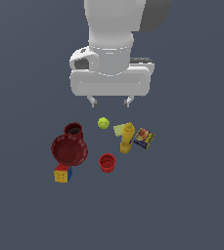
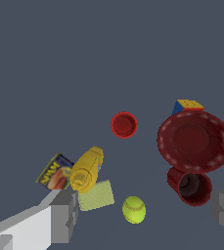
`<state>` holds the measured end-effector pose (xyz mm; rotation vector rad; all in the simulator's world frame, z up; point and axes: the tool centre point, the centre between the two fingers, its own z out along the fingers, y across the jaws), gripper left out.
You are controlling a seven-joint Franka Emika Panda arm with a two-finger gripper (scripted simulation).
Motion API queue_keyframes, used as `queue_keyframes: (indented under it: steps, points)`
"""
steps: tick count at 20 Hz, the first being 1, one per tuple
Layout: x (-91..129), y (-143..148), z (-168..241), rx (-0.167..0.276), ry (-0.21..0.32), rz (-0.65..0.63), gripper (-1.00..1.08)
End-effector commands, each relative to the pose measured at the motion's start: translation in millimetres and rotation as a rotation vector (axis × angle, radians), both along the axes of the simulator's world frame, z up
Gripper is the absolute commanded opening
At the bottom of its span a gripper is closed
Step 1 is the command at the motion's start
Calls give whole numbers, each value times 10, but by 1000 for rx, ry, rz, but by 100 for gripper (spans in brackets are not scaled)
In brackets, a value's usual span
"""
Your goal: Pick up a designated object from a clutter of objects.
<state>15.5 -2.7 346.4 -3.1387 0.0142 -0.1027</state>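
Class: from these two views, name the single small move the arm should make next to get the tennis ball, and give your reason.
Probably lower the hand straight toward the tennis ball. The fingers are spread wide and nothing is held; the ball lies free between them in the wrist view, apart from the mug and yellow bottle.

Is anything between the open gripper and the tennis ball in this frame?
Nothing visible. The gripper hangs open above the ball, which lies in a gap, apart from the mug and the yellow bottle; a pale green pad lies nearby, not touching it.
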Motion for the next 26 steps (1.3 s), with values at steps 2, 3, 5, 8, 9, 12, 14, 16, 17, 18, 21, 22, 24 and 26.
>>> queue_keyframes:
  steps: [2, 3, 5, 8, 9, 12, 14, 16, 17, 18, 21, 22, 24, 26]
  points:
    - [-1, -6, -1, 0, 0, -2, 100]
    - [-2, -25, -5, 1, 1, -7, 100]
    - [-9, -99, -19, 3, 5, -27, 100]
    - [-28, -263, -54, 9, 14, -71, 100]
    - [-33, -299, -64, 11, 16, -81, 100]
    - [-39, -334, -76, 12, 17, -91, 100]
    - [-34, -313, -63, 11, 16, -85, 100]
    - [-33, -314, -58, 11, 16, -85, 100]
    - [-35, -317, -65, 11, 17, -86, 100]
    - [-38, -319, -76, 11, 17, -87, 100]
    - [-55, -325, -143, 11, 18, -92, 100]
    - [-64, -328, -175, 11, 18, -95, 100]
    - [-86, -334, -255, 11, 20, -101, 100]
    - [-117, -343, -354, 12, 21, -109, 100]
